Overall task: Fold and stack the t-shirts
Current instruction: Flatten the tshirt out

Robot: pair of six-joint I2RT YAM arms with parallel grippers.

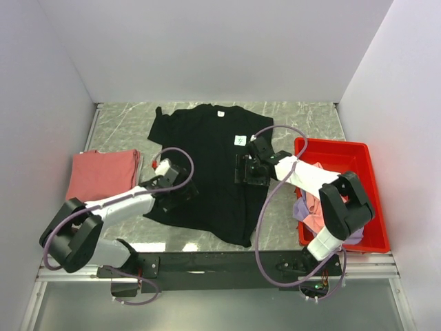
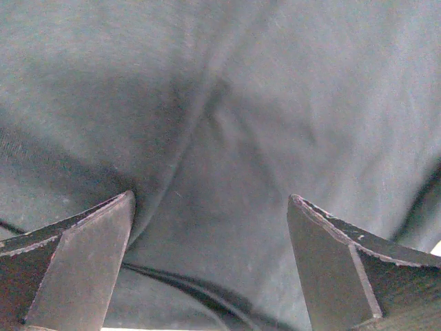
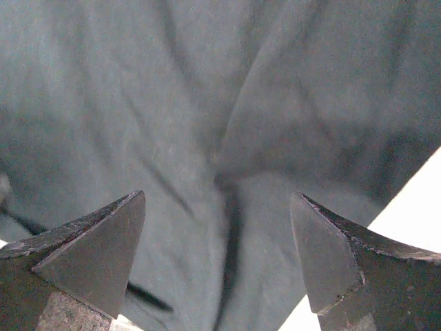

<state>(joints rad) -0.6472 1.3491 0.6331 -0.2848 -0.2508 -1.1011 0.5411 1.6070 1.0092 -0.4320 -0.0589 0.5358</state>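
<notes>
Lying beneath both grippers' spread fingers: black t-shirt

Even bright light; wrist views render the black t-shirt soft, greyish.

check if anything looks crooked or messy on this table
The black t-shirt lies spread but crooked, its hem slanted and the cloth creased. A lavender shirt droops over the left wall of the red bin. Nothing looks damaged.
</notes>
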